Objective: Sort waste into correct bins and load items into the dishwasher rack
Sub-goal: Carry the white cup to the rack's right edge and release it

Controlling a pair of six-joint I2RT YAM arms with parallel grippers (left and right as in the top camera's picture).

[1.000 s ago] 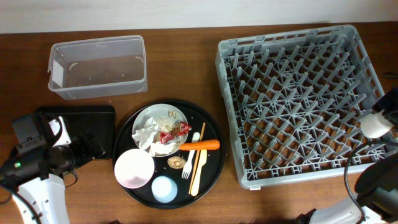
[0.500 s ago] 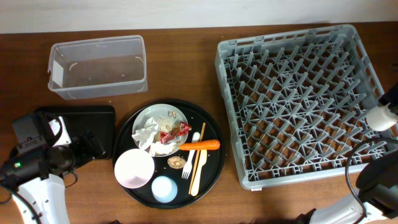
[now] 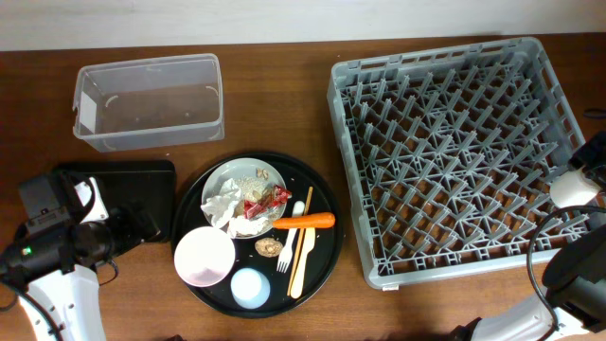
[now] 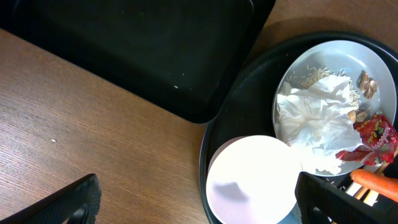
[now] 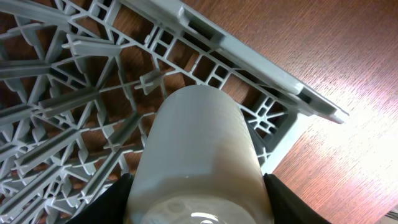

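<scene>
My right gripper (image 5: 199,208) is shut on the white cup (image 5: 199,143) and holds it over the right edge of the grey dishwasher rack (image 3: 454,152); the cup also shows in the overhead view (image 3: 572,190). My left gripper (image 4: 199,208) is open and empty, over the table beside the pink bowl (image 4: 252,180). The white plate (image 3: 264,170) holds crumpled napkins (image 3: 222,206), a red wrapper (image 3: 261,203) and rice grains (image 3: 248,179). A carrot (image 3: 305,222), a brown lump (image 3: 268,247), a fork, a knife and a blue cup (image 3: 251,288) lie nearby.
The dishes sit on a round black tray (image 3: 325,246). The clear tub (image 3: 150,101) stands at the back left. The shallow black rectangular tray (image 3: 133,185) lies in front of it, by my left arm. The rack's corner wall (image 5: 298,87) is just past the cup.
My right gripper with the white cup shifted slightly toward the back and returned. The left arm and the things on the tray have not moved.
</scene>
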